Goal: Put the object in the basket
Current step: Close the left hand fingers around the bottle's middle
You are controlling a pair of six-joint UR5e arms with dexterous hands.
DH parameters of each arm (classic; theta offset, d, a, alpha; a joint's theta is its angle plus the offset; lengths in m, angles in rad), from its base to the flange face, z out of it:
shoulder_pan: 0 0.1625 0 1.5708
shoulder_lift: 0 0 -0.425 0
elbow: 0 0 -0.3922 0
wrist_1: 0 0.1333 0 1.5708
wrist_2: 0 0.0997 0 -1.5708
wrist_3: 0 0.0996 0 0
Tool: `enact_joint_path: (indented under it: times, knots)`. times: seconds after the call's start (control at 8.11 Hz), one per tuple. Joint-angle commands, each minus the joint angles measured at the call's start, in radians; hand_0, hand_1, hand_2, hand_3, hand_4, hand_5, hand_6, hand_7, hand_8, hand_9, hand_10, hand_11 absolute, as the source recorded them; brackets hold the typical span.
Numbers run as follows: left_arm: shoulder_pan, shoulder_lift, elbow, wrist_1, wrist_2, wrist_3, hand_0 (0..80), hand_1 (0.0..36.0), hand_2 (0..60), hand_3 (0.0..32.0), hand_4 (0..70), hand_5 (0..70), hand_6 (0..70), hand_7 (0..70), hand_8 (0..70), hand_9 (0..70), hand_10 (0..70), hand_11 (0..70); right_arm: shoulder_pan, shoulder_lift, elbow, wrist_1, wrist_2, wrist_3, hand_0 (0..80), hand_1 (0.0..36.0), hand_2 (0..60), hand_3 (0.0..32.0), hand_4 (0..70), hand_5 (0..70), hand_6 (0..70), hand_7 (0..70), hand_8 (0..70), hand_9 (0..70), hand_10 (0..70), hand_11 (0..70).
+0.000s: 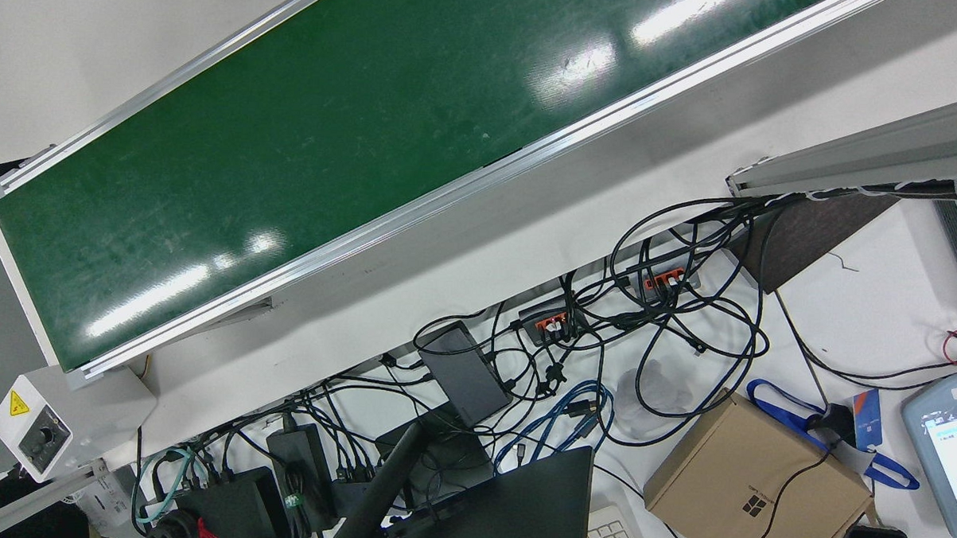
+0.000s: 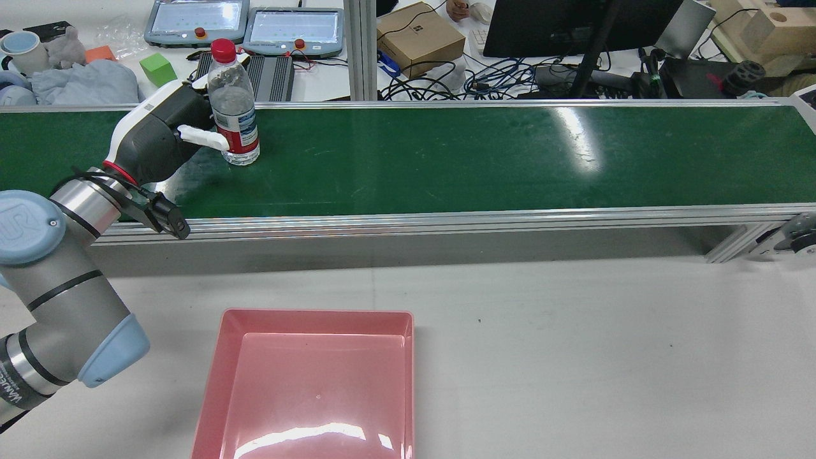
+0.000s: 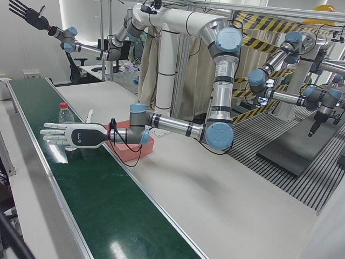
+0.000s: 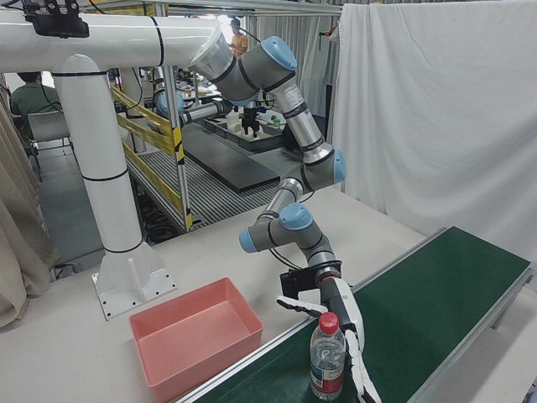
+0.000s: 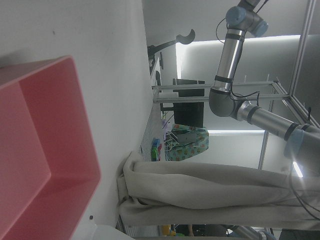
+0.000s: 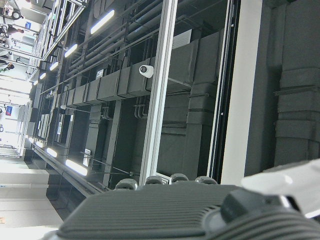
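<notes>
The pink basket (image 2: 317, 382) is seen nearest on the white table (image 2: 574, 350). At eleven o'clock from it, on the green belt (image 2: 446, 153), the upright water bottle (image 2: 234, 105) is flanked by the left hand (image 2: 167, 137), fingers spread, not clamped. The right hand is open and empty.

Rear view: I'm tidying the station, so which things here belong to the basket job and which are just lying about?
Part of the job:
water bottle
pink basket
left hand, open beside the bottle

Lying about:
green cube
cardboard box
two teach pendants
tangled cables
</notes>
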Motion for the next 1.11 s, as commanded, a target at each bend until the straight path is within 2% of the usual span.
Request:
enact_joint_path:
  times: [0.0, 0.12, 0.25, 0.49, 0.62, 0.86, 0.99]
  knots:
    - [-0.066, -0.084, -0.009, 0.272, -0.006, -0.084, 74.4, 23.6, 32.8, 0.0, 47.8, 70.0, 69.3, 70.0, 63.3, 70.0, 70.0, 70.0, 0.001, 0.0, 0.0, 0.0, 0.0, 0.0, 0.0, 0.0, 0.0, 0.0, 0.0, 0.0, 0.0, 0.0, 0.0, 0.0, 0.0, 0.0]
    - [-0.069, -0.087, -0.012, 0.29, -0.004, -0.085, 79.7, 31.0, 60.0, 0.0, 70.0, 70.0, 70.0, 70.0, 70.0, 70.0, 70.0, 70.0, 0.001, 0.0, 0.0, 0.0, 0.0, 0.0, 0.0, 0.0, 0.0, 0.0, 0.0, 0.0, 0.0, 0.0, 0.0, 0.0, 0.0, 0.0]
    - [-0.078, -0.09, -0.023, 0.298, -0.001, -0.091, 80.0, 34.6, 60.0, 0.0, 70.0, 70.0, 70.0, 70.0, 70.0, 70.0, 70.0, 70.0, 0.001, 0.0, 0.0, 0.0, 0.0, 0.0, 0.0, 0.0, 0.0, 0.0, 0.0, 0.0, 0.0, 0.0, 0.0, 0.0, 0.0, 0.0]
    - [-0.072, -0.083, -0.157, 0.337, 0.004, -0.09, 80.0, 34.2, 60.0, 0.0, 70.0, 70.0, 70.0, 70.0, 70.0, 70.0, 70.0, 70.0, 0.0, 0.0, 0.0, 0.0, 0.0, 0.0, 0.0, 0.0, 0.0, 0.0, 0.0, 0.0, 0.0, 0.0, 0.0, 0.0, 0.0, 0.0]
    - [-0.062, -0.08, -0.232, 0.373, 0.007, -0.09, 80.0, 33.3, 60.0, 0.0, 70.0, 70.0, 70.0, 70.0, 70.0, 70.0, 70.0, 70.0, 0.001, 0.0, 0.0, 0.0, 0.0, 0.0, 0.0, 0.0, 0.0, 0.0, 0.0, 0.0, 0.0, 0.0, 0.0, 0.0, 0.0, 0.0]
    - [-0.024, -0.075, -0.305, 0.388, 0.115, -0.081, 80.0, 31.0, 60.0, 0.0, 70.0, 70.0, 70.0, 70.0, 70.0, 70.0, 70.0, 70.0, 0.0, 0.0, 0.0, 0.0, 0.0, 0.0, 0.0, 0.0, 0.0, 0.0, 0.0, 0.0, 0.0, 0.0, 0.0, 0.0, 0.0, 0.0]
    - [0.044, -0.064, -0.347, 0.388, 0.117, -0.078, 80.0, 27.1, 60.0, 0.0, 70.0, 70.0, 70.0, 70.0, 70.0, 70.0, 70.0, 70.0, 0.0, 0.0, 0.0, 0.0, 0.0, 0.0, 0.0, 0.0, 0.0, 0.0, 0.0, 0.0, 0.0, 0.0, 0.0, 0.0, 0.0, 0.0]
